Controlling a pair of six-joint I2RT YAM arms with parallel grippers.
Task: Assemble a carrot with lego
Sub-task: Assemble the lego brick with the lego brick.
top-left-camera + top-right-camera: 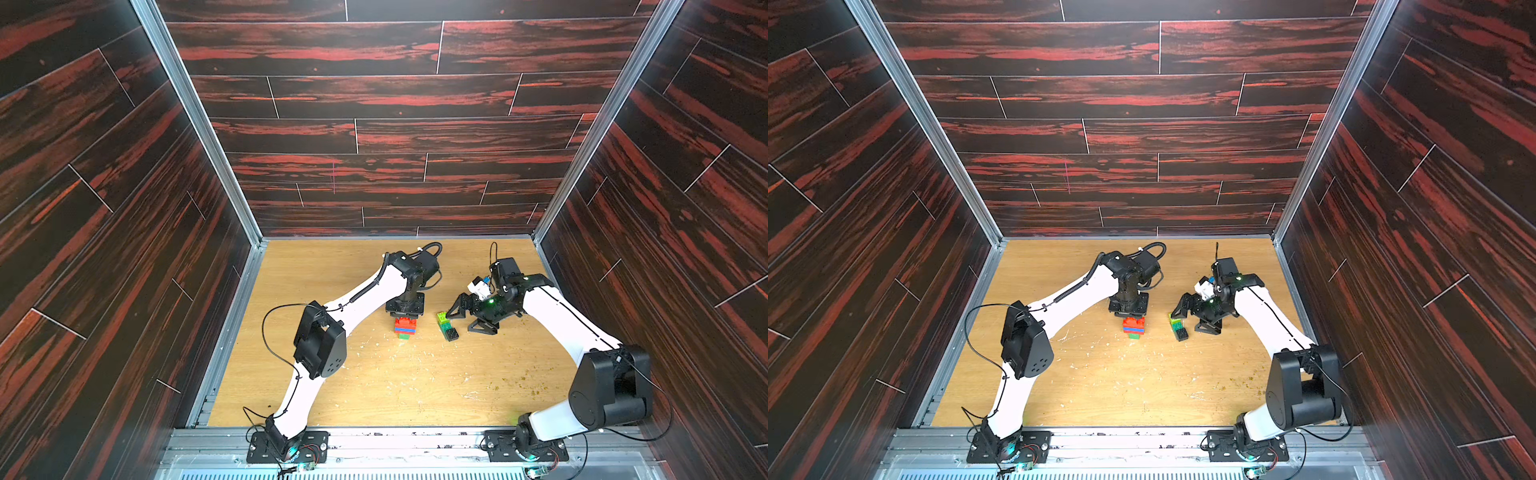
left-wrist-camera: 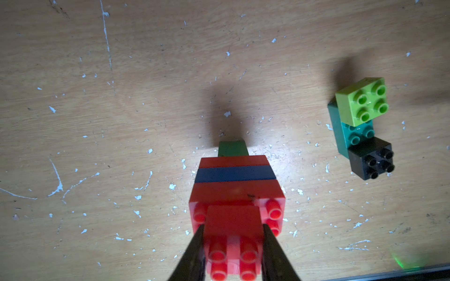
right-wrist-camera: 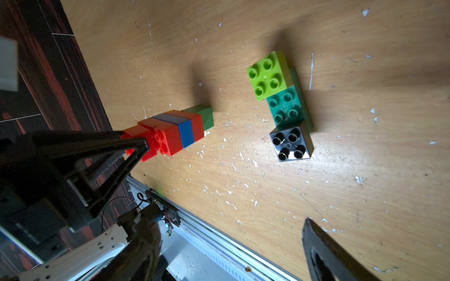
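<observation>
**A:** Where's the carrot body (image 2: 235, 175)?

**B:** It looks to be standing green tip down on the table (image 2: 97, 121). The left claw (image 2: 233, 227) is clamped on its top red brick, with the arm arched over and the wrist pointing straight down.

**A:** And the right claw (image 1: 459, 319)?

**B:** Spread wide and empty, held well above the table near the teal bar (image 3: 286, 107). The bar lies flat near the body, not touching it, with a lime brick (image 3: 267, 75) and a black brick (image 3: 291, 143) on its ends.

**A:** Best approach?

**B:** I'd straddle the bar's bare middle across its narrow sides, close squarely and lift it level, so the studs line up for pressing.
</observation>
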